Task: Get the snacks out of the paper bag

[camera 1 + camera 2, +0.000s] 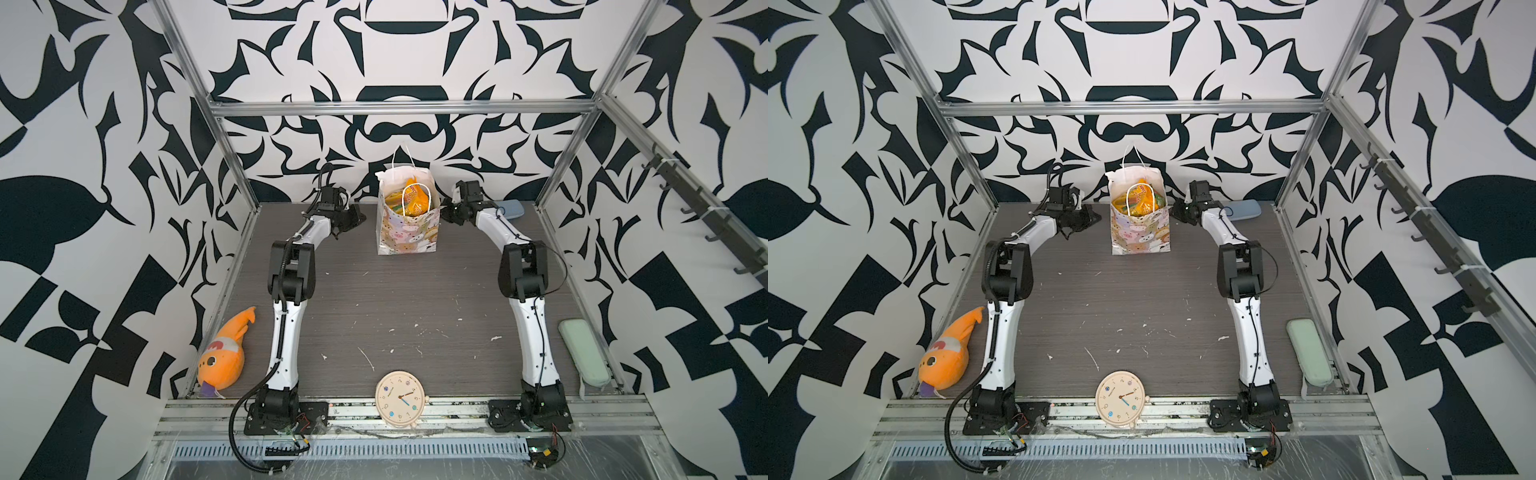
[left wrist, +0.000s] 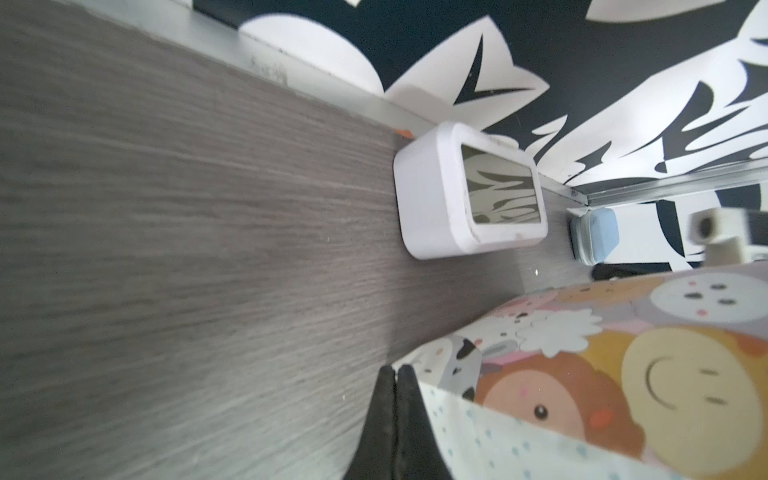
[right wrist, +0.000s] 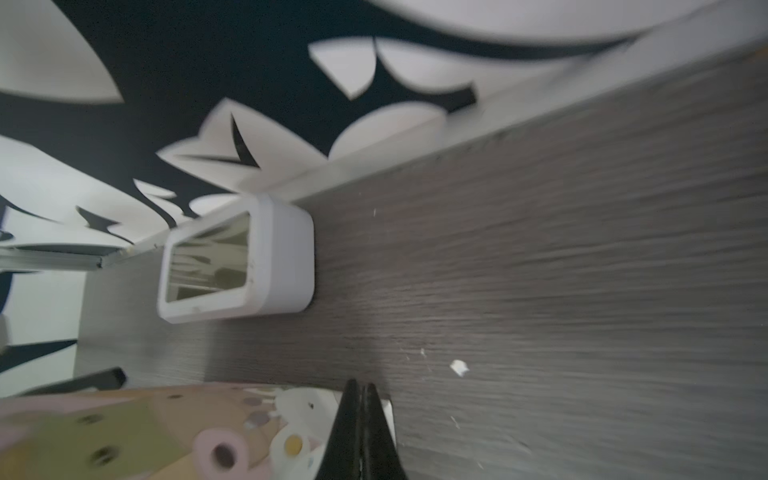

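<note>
Paper bag: your paper bag (image 1: 407,232) stands upright at the far middle of the table (image 1: 374,316), mouth open to the top, one cord handle raised, and it sits between your two grippers.
Snacks: the snacks (image 1: 412,198) are inside the bag, and yellow-orange packets show in its mouth in both top views.
Left gripper: your left gripper (image 1: 353,218) is just beside the bag's left side. In the wrist view its two black fingers (image 2: 384,415) are pressed together with nothing between them. Their tips lie at the bag's corner, where the dotted narrow side meets the animal-face side. You cannot tell whether they touch the paper.
Right gripper: your right gripper (image 1: 446,212) is just beside the bag's right side. Its fingers (image 3: 353,419) are also closed flat on each other and hold nothing. Their tips overlap the bag's corner edge in the wrist view, so contact is unclear.
Behind the bag: a white digital clock (image 2: 465,191) stands against the back wall.
Near edge: a round clock (image 1: 401,399) lies well apart from the bag.
</note>
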Robot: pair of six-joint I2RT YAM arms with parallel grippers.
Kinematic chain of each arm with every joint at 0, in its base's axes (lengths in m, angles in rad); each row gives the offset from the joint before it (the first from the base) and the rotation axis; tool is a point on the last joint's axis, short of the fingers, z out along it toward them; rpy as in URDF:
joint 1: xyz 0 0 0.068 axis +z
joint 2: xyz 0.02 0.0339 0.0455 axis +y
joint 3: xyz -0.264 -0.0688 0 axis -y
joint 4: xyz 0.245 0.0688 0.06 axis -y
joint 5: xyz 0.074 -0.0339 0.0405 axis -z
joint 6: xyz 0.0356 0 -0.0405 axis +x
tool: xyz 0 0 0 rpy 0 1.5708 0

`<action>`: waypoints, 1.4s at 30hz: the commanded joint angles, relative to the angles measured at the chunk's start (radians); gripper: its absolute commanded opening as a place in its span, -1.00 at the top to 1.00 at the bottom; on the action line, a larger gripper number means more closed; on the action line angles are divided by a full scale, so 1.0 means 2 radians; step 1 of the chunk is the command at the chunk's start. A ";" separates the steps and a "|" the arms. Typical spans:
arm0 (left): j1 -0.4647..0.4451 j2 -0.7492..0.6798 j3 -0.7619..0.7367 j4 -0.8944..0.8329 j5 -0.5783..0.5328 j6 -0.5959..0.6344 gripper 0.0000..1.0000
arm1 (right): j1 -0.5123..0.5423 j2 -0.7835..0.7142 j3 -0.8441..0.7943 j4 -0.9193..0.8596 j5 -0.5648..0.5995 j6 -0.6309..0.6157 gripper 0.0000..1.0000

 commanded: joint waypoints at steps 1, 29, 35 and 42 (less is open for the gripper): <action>-0.014 0.031 0.009 -0.024 -0.004 -0.014 1.00 | 0.009 -0.004 0.019 0.000 -0.019 -0.010 1.00; -0.013 -0.131 -0.270 0.071 -0.034 -0.025 1.00 | 0.092 -0.178 -0.301 0.175 -0.018 0.048 1.00; -0.029 -0.198 -0.378 0.108 -0.056 -0.049 1.00 | 0.095 -0.247 -0.410 0.209 0.019 0.072 1.00; -0.063 -0.260 -0.473 0.129 -0.091 -0.085 1.00 | 0.087 -0.309 -0.483 0.171 0.052 0.034 0.92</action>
